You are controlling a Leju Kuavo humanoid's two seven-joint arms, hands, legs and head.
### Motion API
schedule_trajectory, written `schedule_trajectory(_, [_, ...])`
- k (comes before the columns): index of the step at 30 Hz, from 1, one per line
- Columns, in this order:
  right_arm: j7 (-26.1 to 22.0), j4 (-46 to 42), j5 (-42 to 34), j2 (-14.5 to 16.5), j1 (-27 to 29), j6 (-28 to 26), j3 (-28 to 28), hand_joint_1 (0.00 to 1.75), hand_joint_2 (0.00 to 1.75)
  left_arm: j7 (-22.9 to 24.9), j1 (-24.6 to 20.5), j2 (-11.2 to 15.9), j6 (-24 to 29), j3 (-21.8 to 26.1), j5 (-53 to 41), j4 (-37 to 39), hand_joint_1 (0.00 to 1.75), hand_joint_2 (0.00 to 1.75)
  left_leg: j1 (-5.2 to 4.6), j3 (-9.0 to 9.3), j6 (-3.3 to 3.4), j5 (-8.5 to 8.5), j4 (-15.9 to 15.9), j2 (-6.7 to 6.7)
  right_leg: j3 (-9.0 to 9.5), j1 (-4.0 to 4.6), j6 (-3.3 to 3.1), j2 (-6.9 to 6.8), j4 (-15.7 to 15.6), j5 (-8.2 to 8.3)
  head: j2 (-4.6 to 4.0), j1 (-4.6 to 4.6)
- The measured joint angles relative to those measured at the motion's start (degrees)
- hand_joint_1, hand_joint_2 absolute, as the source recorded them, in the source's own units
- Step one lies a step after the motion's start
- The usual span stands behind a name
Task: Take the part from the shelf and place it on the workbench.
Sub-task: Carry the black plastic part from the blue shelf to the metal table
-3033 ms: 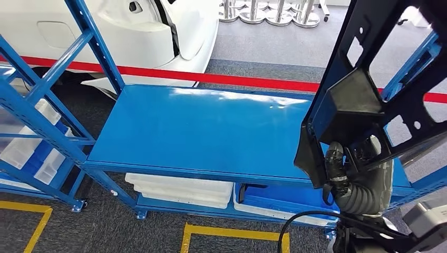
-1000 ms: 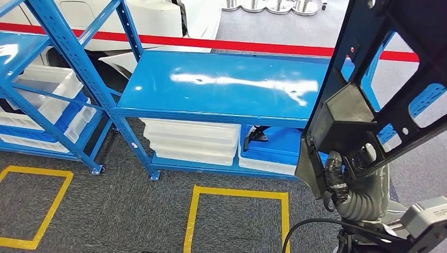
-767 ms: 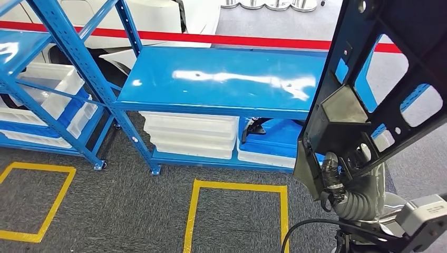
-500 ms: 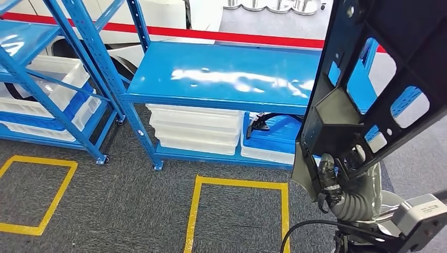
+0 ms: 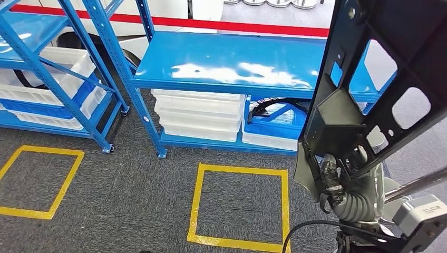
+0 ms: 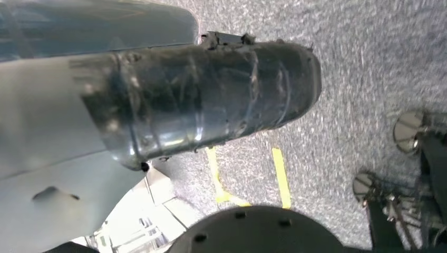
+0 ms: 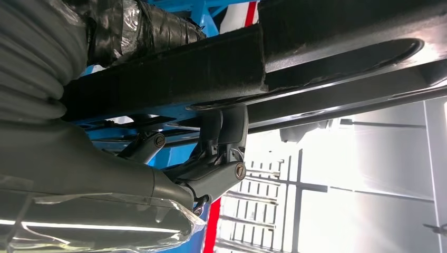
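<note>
The right hand (image 5: 342, 174) is grasping the black metal frame part (image 5: 369, 84) at its lower end, holding it upright and lifted off any surface at the robot's right side. In the right wrist view, dark fingers (image 7: 224, 129) are hooking around a bar of the part. The left hand (image 6: 205, 100) is hanging over grey carpet; whether its fingers are released or clenched cannot be told. Ahead, yellow floor tape (image 5: 240, 205) is framing a square. Beyond it, the blue shelf (image 5: 232, 66) is carrying white bins (image 5: 197, 116) on its lower level.
</note>
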Motion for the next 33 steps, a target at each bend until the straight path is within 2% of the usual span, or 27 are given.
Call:
schedule_trajectory(1, [0.1,0.0,0.1,0.0,0.0,0.0,0.0,1.75,1.75,0.0,0.1,0.0,0.0,0.0,0.0,0.0,0.00,0.00,0.06,-0.45,-0.31,-1.33,1.0,-0.03,-0.60,-0.09,-0.35,-0.14,-0.2,0.60,0.00,-0.05])
schedule_trajectory(2, [0.2,0.0,0.2,0.0,0.0,0.1,0.0,1.75,1.75,0.0,0.1,0.1,0.0,0.0,0.0,0.0,0.00,0.00,0.09,-1.15,-0.53,-3.77,3.1,-0.07,-1.25,-0.21,-0.67,-0.27,-0.4,1.28,0.00,-0.09])
schedule_trajectory(4, [0.3,0.1,0.2,0.0,0.1,0.1,0.0,1.75,1.75,0.0,0.2,0.6,0.0,-0.1,-0.1,0.0,0.00,0.00,0.14,-2.87,-0.85,-10.11,10.2,-0.05,-2.69,-0.23,-1.03,-0.37,-0.3,2.46,0.00,-0.14])
schedule_trajectory(5, [0.3,0.1,0.3,0.0,0.1,0.2,0.0,1.75,1.75,0.0,0.2,0.9,0.0,-0.1,-0.2,0.0,0.00,0.00,0.14,-3.47,-0.99,-11.98,13.9,-0.04,-3.59,-0.23,-1.03,-0.38,-0.1,3.11,0.00,-0.14])
schedule_trajectory(6, [0.4,0.2,0.3,0.0,0.2,0.2,0.0,1.75,1.75,0.0,0.2,1.1,0.0,-0.3,-0.3,0.0,0.00,0.00,0.16,-3.49,-1.13,-12.29,16.5,-0.04,-4.57,-0.24,-0.97,-0.39,0.1,3.74,0.00,-0.15])
schedule_trajectory(7, [0.4,0.2,0.3,0.0,0.2,0.2,0.0,1.75,1.75,0.0,0.2,1.3,0.0,-0.5,-0.3,0.0,0.00,0.00,0.18,-2.73,-1.24,-11.18,17.4,-0.03,-5.54,-0.27,-0.85,-0.38,0.4,4.34,0.00,-0.16])
schedule_trajectory(8, [0.5,0.2,0.3,0.0,0.2,0.2,0.0,1.75,1.75,0.0,0.2,1.5,0.0,-0.7,-0.4,0.0,0.00,0.00,0.21,-1.08,-1.30,-9.35,16.4,-0.03,-6.56,-0.33,-0.67,-0.37,0.9,4.84,0.00,-0.18])
schedule_trajectory(9, [0.5,0.2,0.4,0.0,0.2,0.3,0.0,1.75,1.75,0.0,0.1,1.5,0.0,-0.8,-0.4,0.0,0.00,0.00,0.25,1.51,-1.29,-7.77,13.6,-0.06,-7.51,-0.38,-0.46,-0.32,1.5,5.25,0.00,-0.22])
schedule_trajectory(10, [0.6,0.2,0.5,0.0,0.3,0.3,0.0,1.75,1.75,-0.1,0.1,1.6,-0.1,-0.8,-0.4,-0.1,0.00,0.00,0.23,4.59,-1.17,-7.36,9.5,-0.12,-8.44,-0.36,-0.21,-0.30,2.2,5.57,0.00,-0.36])
schedule_trajectory(11, [0.6,0.2,0.6,0.0,0.3,0.4,0.0,1.75,1.75,-0.1,0.0,1.6,-0.1,-0.8,-0.4,-0.1,0.00,0.00,0.18,7.35,-0.87,-7.89,5.3,-0.19,-9.26,-0.32,0.09,-0.30,2.8,5.83,0.00,-0.45])
schedule_trajectory(12, [0.6,0.2,0.8,0.0,0.3,0.4,0.0,1.75,1.75,-0.1,-0.1,1.6,-0.1,-0.8,-0.5,-0.1,0.00,0.00,0.09,9.21,-0.47,-8.80,2.1,-0.26,-9.86,-0.27,0.43,-0.32,3.3,6.17,0.00,-0.56])
schedule_trajectory(13, [0.6,0.1,1.1,0.0,0.3,0.5,0.0,1.75,1.75,-0.1,-0.2,1.6,-0.1,-0.9,-0.5,-0.2,0.00,0.00,-0.04,10.02,0.01,-9.63,0.4,-0.30,-10.26,-0.26,0.78,-0.36,3.5,6.56,0.00,-0.64])
schedule_trajectory(15, [0.8,0.2,2.4,-0.1,0.3,0.7,0.0,1.75,1.75,-0.1,-0.1,1.6,-0.1,-0.9,-0.5,-0.2,0.00,0.00,-0.02,9.67,0.99,-9.42,-0.1,-0.35,-10.67,-0.35,1.45,-0.39,3.7,7.11,0.00,-0.63])
schedule_trajectory(16, [1.1,0.2,3.3,-0.1,0.3,0.7,0.0,1.75,1.75,-0.1,0.0,1.6,-0.1,-0.9,-0.6,-0.2,0.00,0.00,0.07,9.39,1.40,-8.99,-0.1,-0.39,-11.12,-0.40,1.75,-0.35,4.5,6.45,0.00,-0.55])
schedule_trajectory(17, [1.6,0.1,4.2,-0.1,0.3,0.8,0.0,1.75,1.75,-0.1,0.0,1.4,0.0,-1.0,-0.6,-0.3,0.00,0.00,0.20,9.03,1.76,-8.50,-0.2,-0.47,-12.03,-0.46,2.05,-0.30,6.6,4.92,0.00,-0.44])
schedule_trajectory(20, [2.9,0.1,6.0,-0.5,0.5,0.9,0.1,1.75,1.75,-0.1,-0.1,0.7,0.0,-1.0,-0.8,-0.3,0.00,0.00,0.19,7.42,2.20,-7.12,-0.1,-1.07,-16.35,-0.70,2.72,-0.18,18.1,-1.69,0.00,-0.21])
schedule_trajectory(21, [3.2,0.1,6.3,-0.6,0.6,0.9,0.1,1.75,1.75,-0.1,-0.1,0.5,0.0,-1.0,-0.8,-0.3,0.00,0.00,0.17,6.90,2.17,-6.72,-0.1,-1.43,-16.92,-0.74,2.76,-0.16,20.5,-2.64,0.00,-0.21])
schedule_trajectory(22, [3.3,0.1,6.4,-0.7,0.6,0.9,0.1,1.75,1.75,-0.1,0.0,0.3,0.0,-1.0,-0.8,-0.3,0.00,0.00,0.15,6.45,2.10,-6.36,-0.1,-1.85,-16.29,-0.75,2.68,-0.11,20.6,-2.45,0.00,-0.21])
schedule_trajectory(23, [3.4,0.1,6.6,-0.7,0.7,0.9,0.2,1.75,1.75,-0.1,0.0,0.2,0.0,-1.0,-0.8,-0.3,0.00,0.00,0.14,6.11,1.98,-6.06,-0.1,-2.34,-14.50,-0.75,2.48,0.09,18.3,-1.34,0.00,-0.22])
schedule_trajectory(24, [3.4,0.1,6.6,-0.8,0.7,0.9,0.2,1.75,1.75,-0.1,0.0,0.1,0.0,-1.0,-0.8,-0.3,0.00,0.00,0.14,5.87,1.84,-5.80,-0.1,-2.87,-11.79,-0.74,2.13,0.72,14.3,0.29,0.00,-0.23])
schedule_trajectory(25, [3.5,0.0,6.7,-0.9,0.6,0.9,0.2,1.75,1.75,-0.1,-0.1,0.1,0.0,-1.0,-0.8,-0.3,0.00,0.00,0.11,5.63,1.66,-5.58,-0.1,-3.38,-8.96,-0.75,1.65,1.98,9.8,1.60,0.00,-0.25])
schedule_trajectory(26, [3.5,-0.2,6.8,-0.9,0.6,0.9,0.2,1.75,1.75,-0.1,-0.1,0.1,0.0,-1.0,-0.8,-0.3,0.00,0.00,0.10,5.33,1.43,-5.40,0.0,-3.90,-6.76,-0.75,1.24,3.07,6.0,2.42,0.00,-0.27])
schedule_trajectory(27, [3.5,-0.3,6.8,-1.0,0.6,0.9,0.2,1.75,1.75,-0.1,-0.2,0.1,0.0,-1.0,-0.8,-0.3,0.00,0.00,0.15,4.95,1.11,-5.16,0.1,-4.42,-5.48,-0.72,0.93,3.88,3.7,2.73,0.00,-0.28])
schedule_trajectory(28, [3.5,-0.4,6.8,-1.0,0.6,0.9,0.2,1.75,1.75,-0.1,-0.3,0.1,0.0,-1.1,-0.9,-0.3,0.00,0.00,0.26,4.52,0.72,-4.92,0.1,-4.94,-5.12,-0.64,0.73,4.12,2.7,2.61,0.00,-0.30])
schedule_trajectory(30, [3.6,-0.5,6.8,-1.0,0.6,0.9,0.3,1.75,1.75,-0.1,-0.2,0.1,0.0,-1.2,-0.9,-0.3,0.00,0.00,0.49,3.92,-0.06,-4.59,0.2,-5.79,-5.18,-0.61,0.46,2.88,2.2,2.82,0.00,-0.30])
schedule_trajectory(31, [3.6,-0.5,6.8,-1.0,0.6,0.9,0.3,1.75,1.75,-0.1,-0.2,0.1,0.0,-1.2,-0.9,-0.3,0.00,0.00,0.46,3.52,-0.34,-5.01,0.8,-5.27,-5.09,-0.66,0.23,2.17,1.9,3.01,0.00,-0.34])
schedule_trajectory(33, [3.6,-0.6,6.8,-1.0,0.5,0.9,0.3,1.75,1.75,-0.1,-0.1,0.3,0.0,-1.3,-0.9,-0.3,0.00,0.00,0.31,1.20,-0.70,-7.88,5.5,-2.91,-4.91,-0.76,-0.23,0.68,1.3,3.30,0.00,-0.56])
